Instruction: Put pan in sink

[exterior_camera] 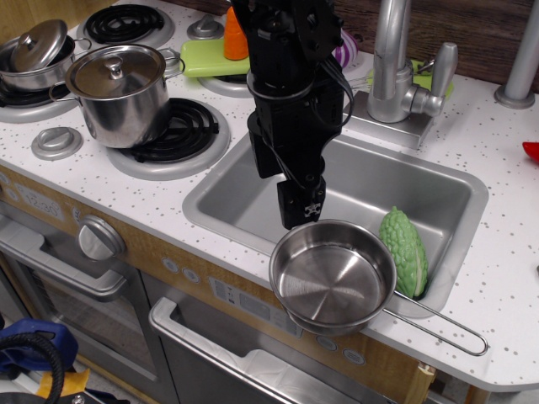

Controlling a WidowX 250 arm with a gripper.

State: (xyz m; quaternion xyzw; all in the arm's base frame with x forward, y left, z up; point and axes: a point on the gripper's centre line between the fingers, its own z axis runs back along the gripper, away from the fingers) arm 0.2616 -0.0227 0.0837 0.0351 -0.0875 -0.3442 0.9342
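Observation:
The pan (333, 278) is a small shiny round steel saucepan without a lid. Its thin wire loop handle (442, 324) points right over the countertop. The pan hangs at the sink's front right rim, overlapping the counter's front edge. My gripper (303, 220) points down from the black arm and is open just above the pan's far rim. The sink (253, 198) is a grey rectangular basin set in white speckled countertop. It lies behind the pan.
A green bumpy vegetable (404, 251) lies in the sink's right end, just right of the pan. The faucet (392, 67) stands behind the sink. A lidded steel pot (118, 93) sits on the stove at left, with another lidded pot (38, 50) behind it. A red object (530, 151) shows at the right edge.

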